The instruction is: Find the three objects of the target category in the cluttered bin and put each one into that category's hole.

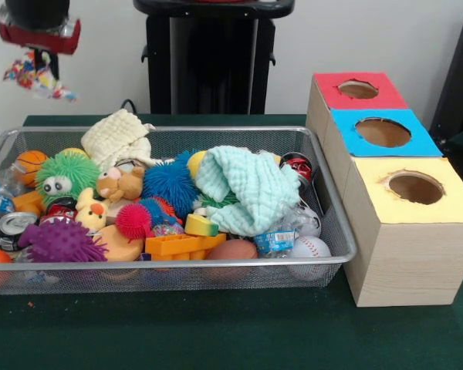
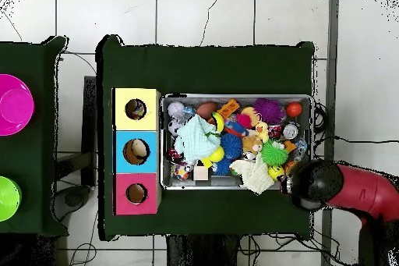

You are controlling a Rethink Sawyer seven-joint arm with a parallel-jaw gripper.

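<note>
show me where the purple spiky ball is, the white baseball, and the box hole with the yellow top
Purple spiky rubber ball [image 1: 59, 240], front view, on its spiky middle.
White stitched baseball [image 1: 312, 248], front view, on its upper face.
Round hole in the yellow-topped box [image 1: 415, 187], front view, on the dark opening.

My table [image 2: 203, 68] wears dark green cloth and stands on a white tiled floor [image 2: 195, 13] — cracked in places. A second green table [image 2: 31, 193] sits beside it — behind, a plain pale wall [image 1: 370, 38].
</note>
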